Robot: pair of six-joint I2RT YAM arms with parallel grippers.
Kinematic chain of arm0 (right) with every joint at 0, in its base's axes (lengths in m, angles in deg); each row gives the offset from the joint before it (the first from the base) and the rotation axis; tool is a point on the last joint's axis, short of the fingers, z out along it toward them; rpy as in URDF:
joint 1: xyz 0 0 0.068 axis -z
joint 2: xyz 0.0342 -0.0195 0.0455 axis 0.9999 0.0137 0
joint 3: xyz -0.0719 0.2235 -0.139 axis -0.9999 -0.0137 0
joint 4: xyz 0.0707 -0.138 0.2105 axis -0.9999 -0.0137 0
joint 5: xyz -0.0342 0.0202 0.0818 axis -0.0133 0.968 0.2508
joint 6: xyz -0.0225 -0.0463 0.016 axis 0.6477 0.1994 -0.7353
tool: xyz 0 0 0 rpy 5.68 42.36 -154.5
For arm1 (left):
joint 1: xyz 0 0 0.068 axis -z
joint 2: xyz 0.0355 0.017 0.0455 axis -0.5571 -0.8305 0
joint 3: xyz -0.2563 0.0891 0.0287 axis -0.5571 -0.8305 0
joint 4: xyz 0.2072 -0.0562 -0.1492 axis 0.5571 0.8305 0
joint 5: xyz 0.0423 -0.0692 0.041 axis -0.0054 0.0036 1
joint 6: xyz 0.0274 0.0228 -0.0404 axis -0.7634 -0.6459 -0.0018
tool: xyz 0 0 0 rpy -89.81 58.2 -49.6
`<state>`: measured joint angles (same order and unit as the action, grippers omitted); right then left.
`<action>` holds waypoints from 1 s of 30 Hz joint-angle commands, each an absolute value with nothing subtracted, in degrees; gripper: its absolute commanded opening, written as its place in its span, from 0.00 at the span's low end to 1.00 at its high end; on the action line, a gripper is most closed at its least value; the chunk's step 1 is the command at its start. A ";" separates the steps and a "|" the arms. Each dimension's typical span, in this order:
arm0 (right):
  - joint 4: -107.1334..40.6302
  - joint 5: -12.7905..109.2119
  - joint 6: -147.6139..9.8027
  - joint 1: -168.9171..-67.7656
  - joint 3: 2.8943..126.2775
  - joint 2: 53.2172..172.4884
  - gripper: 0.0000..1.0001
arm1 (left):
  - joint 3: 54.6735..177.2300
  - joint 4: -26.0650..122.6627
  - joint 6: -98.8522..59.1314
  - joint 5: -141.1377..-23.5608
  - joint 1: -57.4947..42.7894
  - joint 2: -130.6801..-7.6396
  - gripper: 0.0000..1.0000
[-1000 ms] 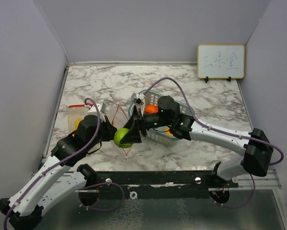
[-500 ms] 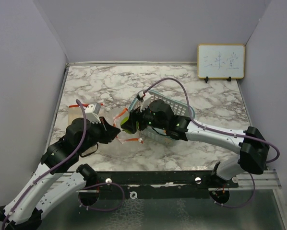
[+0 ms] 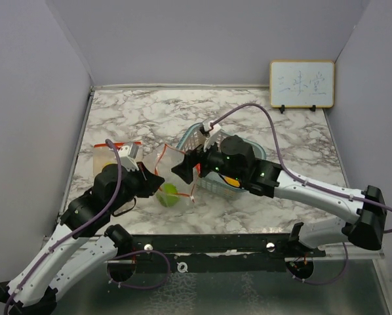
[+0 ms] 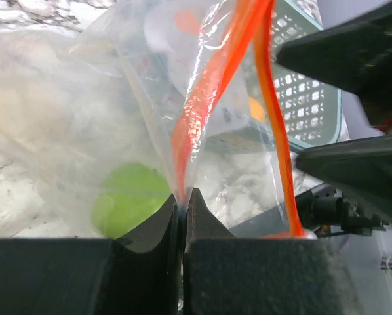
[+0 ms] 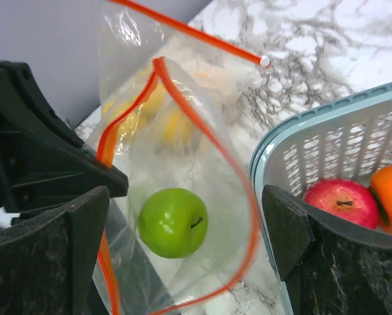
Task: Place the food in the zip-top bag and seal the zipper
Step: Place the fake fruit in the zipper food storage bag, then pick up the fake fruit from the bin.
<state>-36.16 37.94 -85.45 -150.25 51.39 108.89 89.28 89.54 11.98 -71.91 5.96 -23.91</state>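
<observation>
Firmly left claw [image 4: 183, 194] pinches zip-top bag [image 4: 65, 111]; right claw [image 5: 186, 197] agape, empty; green apple [image 5: 173, 222] inside.

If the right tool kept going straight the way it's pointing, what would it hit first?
Most likely the zip-top bag, held open ahead of the right tool, with the green apple inside beyond; depth is unclear.

White arm links [image 3: 314, 193], black joints [image 3: 238, 157], purple cables [image 3: 248, 105]; left end effector [image 4: 183, 203] black.

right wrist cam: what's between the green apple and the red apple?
Right wrist view: the zip-top bag's clear wall and its orange-red zipper, then the teal basket's lattice wall.
</observation>
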 commanded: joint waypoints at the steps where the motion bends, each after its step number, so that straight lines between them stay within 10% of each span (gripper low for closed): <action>1: -40.82 30.61 -84.99 -150.43 51.96 101.97 1.00 | 89.09 91.43 12.19 -64.78 6.05 -21.08 0.00; 11: -60.52 8.70 -95.41 -147.86 55.85 107.65 0.99 | 90.57 93.50 13.39 -55.90 6.05 -14.62 0.00; 30: -50.10 33.22 -99.76 -141.68 56.36 132.98 0.97 | 89.05 92.20 11.00 -59.12 6.05 -16.12 0.00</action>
<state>-53.02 25.78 -98.10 -141.38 56.63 130.27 89.26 93.32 12.28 -58.60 5.96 -16.15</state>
